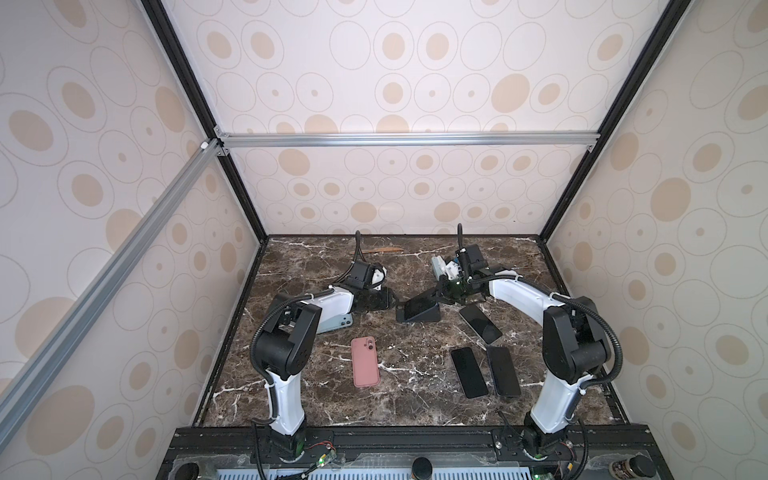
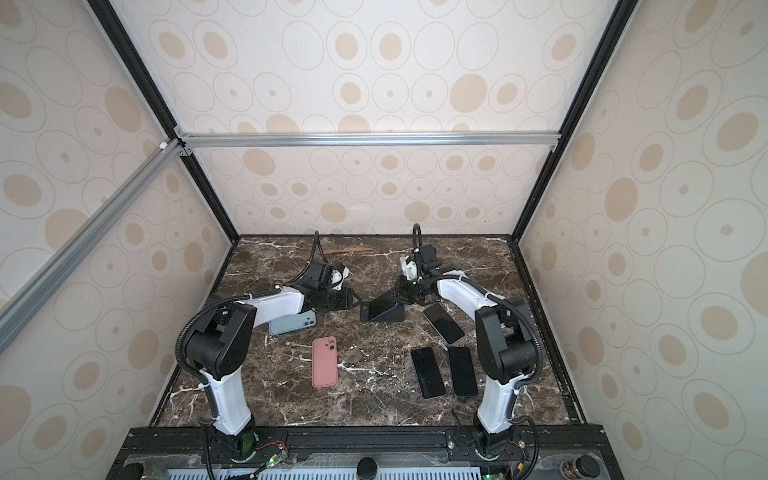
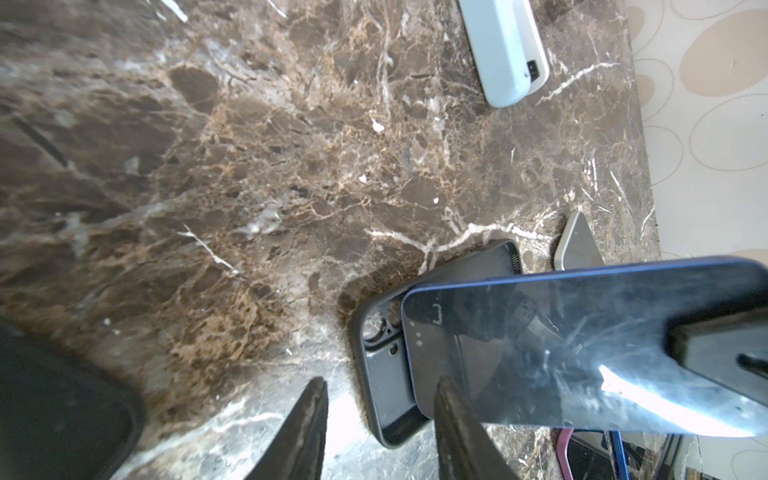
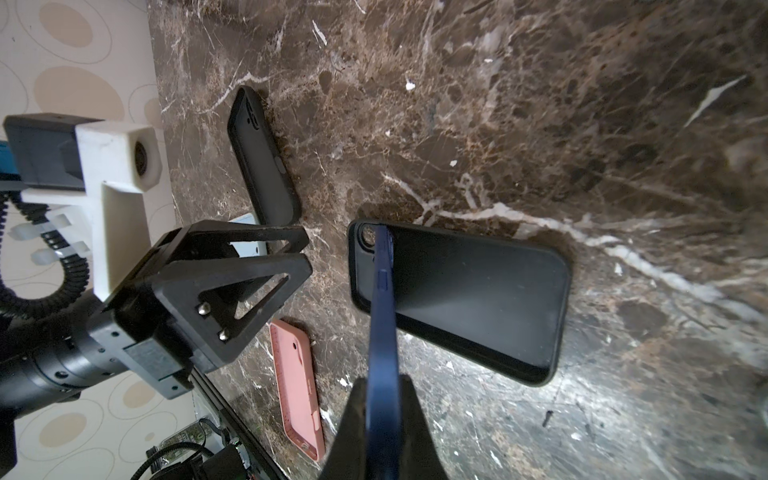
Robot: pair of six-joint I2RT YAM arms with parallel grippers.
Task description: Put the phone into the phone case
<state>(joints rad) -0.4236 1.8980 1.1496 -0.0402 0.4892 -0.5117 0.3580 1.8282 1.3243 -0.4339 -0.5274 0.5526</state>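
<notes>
- The right tool (image 4: 382, 409) is clamped on the long edges of a dark blue phone (image 4: 384, 307), gripping it near one end.
- The phone is tilted. Its raised end is in the tool, and its low end comes down at the camera-hole end of the black phone case (image 4: 478, 299). I cannot tell whether it is actually seated there.
- In both top views the phone (image 1: 419, 306) stands like a ramp over the case (image 1: 419, 319), near the middle of the marble counter (image 1: 415, 407). The case lies flat with its open side up.
- The left tool (image 3: 380, 382) has its jaws parted and holds nothing. It sits low, just beside the camera-hole end of the case (image 3: 376, 374), and the right wrist view shows a gap between them.
- A pink case (image 1: 365, 361) lies flat nearer the front, on the left half of the counter.
- A pale green phone (image 2: 293, 323) lies face down, partly under the left arm.
- Three black phones (image 1: 480, 323) (image 1: 468, 372) (image 1: 503, 371) lie screen up on the right side.
- Another dark case (image 4: 264, 166) lies beyond the left tool.
- A thin wooden stick (image 1: 376, 250) lies near the back wall.
</notes>
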